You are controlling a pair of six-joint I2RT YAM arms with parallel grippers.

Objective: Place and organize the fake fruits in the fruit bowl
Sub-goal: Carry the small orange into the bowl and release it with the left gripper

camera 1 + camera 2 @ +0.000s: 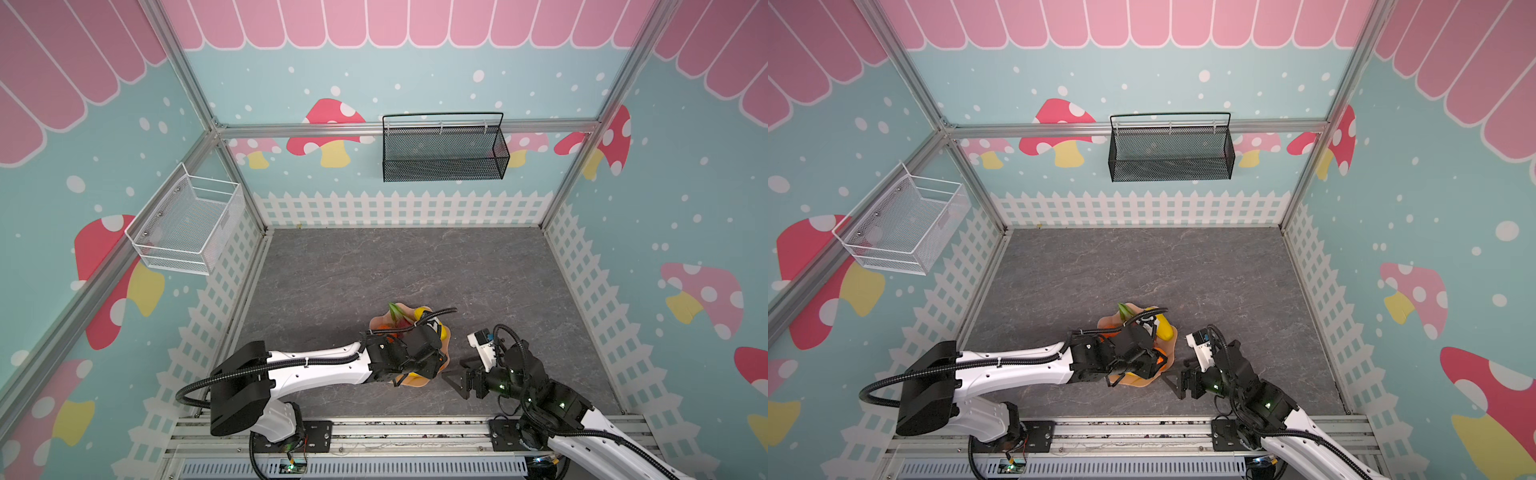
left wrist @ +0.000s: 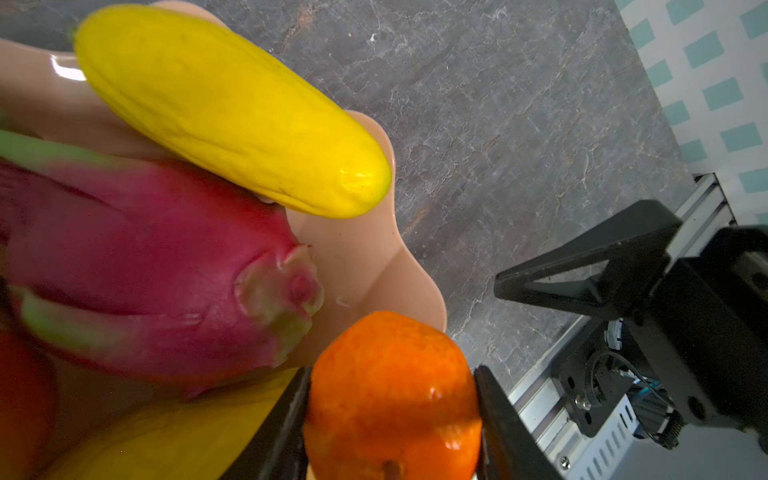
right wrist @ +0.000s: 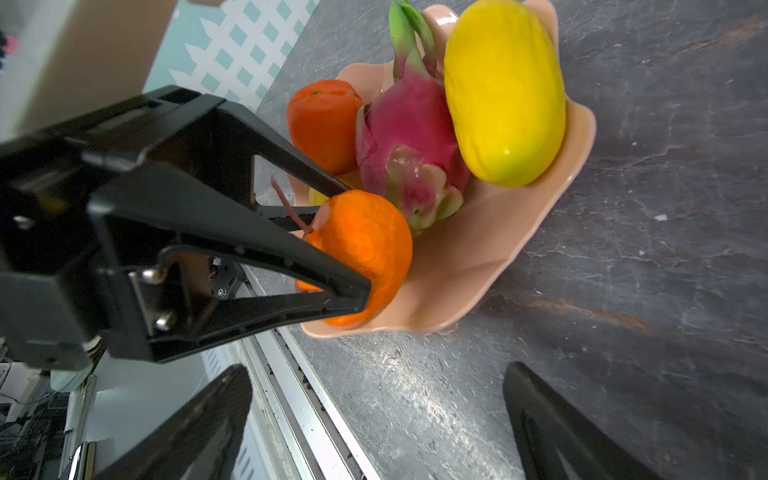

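Observation:
The peach-pink fruit bowl (image 3: pixel 519 232) sits on the grey floor near the front, mostly hidden under my left wrist in both top views. Inside it lie a yellow oblong fruit (image 3: pixel 503 91), a magenta dragon fruit (image 3: pixel 407 124) with green tip, and a round orange fruit (image 3: pixel 322 124). A second yellow fruit (image 2: pixel 166 436) lies beside them. My left gripper (image 2: pixel 392 374) is shut on another orange fruit (image 2: pixel 390 386), holding it over the bowl's near rim. Just to the right of the bowl, my right gripper (image 3: pixel 378 374) stands open and holds nothing.
A black mesh basket (image 1: pixel 444 151) hangs on the back wall and a white wire basket (image 1: pixel 187 224) on the left wall. An aluminium rail (image 1: pixel 374 432) runs along the front edge. The grey floor (image 1: pixel 395 266) stretches behind the bowl.

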